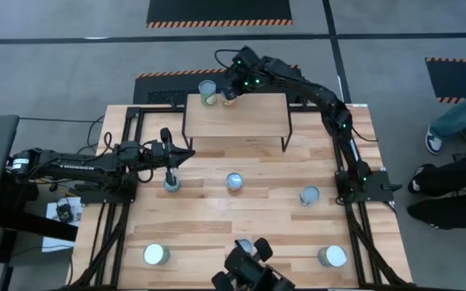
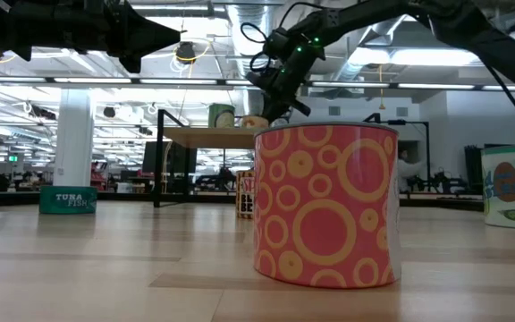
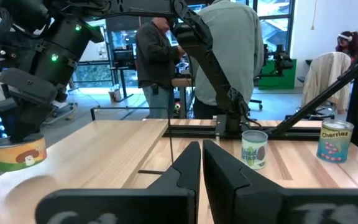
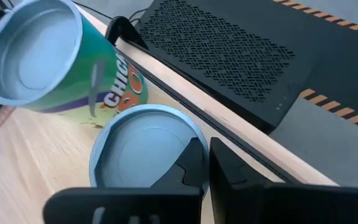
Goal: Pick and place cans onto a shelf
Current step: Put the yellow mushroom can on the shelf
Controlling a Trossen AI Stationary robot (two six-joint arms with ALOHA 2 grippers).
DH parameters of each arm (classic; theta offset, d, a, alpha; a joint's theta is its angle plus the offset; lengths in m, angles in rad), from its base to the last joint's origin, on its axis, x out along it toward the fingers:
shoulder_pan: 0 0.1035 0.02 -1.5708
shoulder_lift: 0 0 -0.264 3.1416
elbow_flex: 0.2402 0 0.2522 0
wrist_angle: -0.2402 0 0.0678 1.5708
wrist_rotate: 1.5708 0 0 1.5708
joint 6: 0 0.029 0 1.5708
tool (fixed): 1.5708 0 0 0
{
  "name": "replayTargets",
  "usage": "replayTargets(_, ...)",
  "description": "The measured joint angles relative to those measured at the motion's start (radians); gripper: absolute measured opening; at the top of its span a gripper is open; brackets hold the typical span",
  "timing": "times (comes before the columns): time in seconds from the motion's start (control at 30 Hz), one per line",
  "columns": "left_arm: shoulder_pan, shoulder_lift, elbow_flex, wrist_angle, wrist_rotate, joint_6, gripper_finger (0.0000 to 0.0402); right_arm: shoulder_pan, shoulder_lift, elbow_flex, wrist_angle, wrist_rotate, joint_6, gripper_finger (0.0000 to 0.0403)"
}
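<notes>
right gripper (image 1: pixel 230 94) is placed over the shelf's (image 1: pixel 241 121) far left corner, directly above a low can (image 4: pixel 145 146) standing upright just beside a taller can (image 1: pixel 208 91) | its fingers appear nearly closed, the low can's rim gripped | left gripper (image 1: pixel 186 153), fingers together, empty, is held near a table can (image 1: pixel 171 183)

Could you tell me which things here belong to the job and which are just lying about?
Job: shelf; two cans on it; six cans on the tabletop; right gripper over the shelf; left gripper waiting.
Not job: black perforated panel; people nearby.
</notes>
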Motion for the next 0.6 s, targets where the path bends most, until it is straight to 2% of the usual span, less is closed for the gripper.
replayTargets(0.27, 0.000, 0.000, 0.000, 0.000, 0.000, 0.000, 0.0009, -0.004, 0.000, 0.000, -0.009, 0.056, 0.020, 0.0018)
replayTargets(0.6, 0.000, 0.000, 0.000, 0.000, 0.000, -0.003, 0.0009, -0.002, 0.002, -0.026, -0.006, 0.055, 0.043, 0.0018)
